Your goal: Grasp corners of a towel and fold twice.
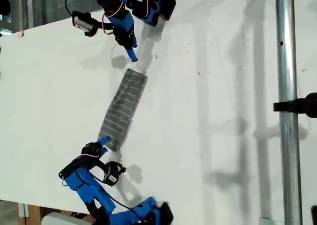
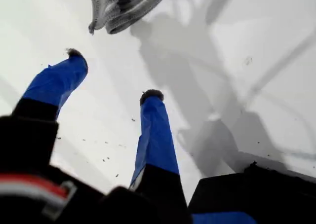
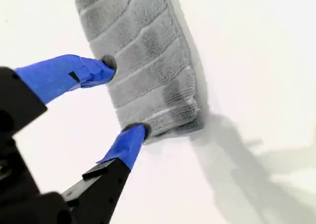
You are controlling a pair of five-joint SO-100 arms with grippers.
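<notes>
- The grey soft cloth towel with thin white stripes (image 1: 124, 109) lies on the white table (image 1: 223, 111) as a long narrow band, so one fold looks done and a second remains.
- My first gripper (image 2: 111, 73) hangs over bare table just short of one short end of the towel, its blue taped jaws spread, holding nothing.
- My second gripper (image 3: 123, 96) sits at the opposite short end, jaws apart, one blue tip touching the long edge, the other at the end corner (image 3: 148, 130); nothing is pinched yet.
- To do this step well, I judge each gripper should catch all layers at its end.
- Lift only enough to clear the cloth, then carry one end over the other squarely, keeping the edges aligned.
</notes>
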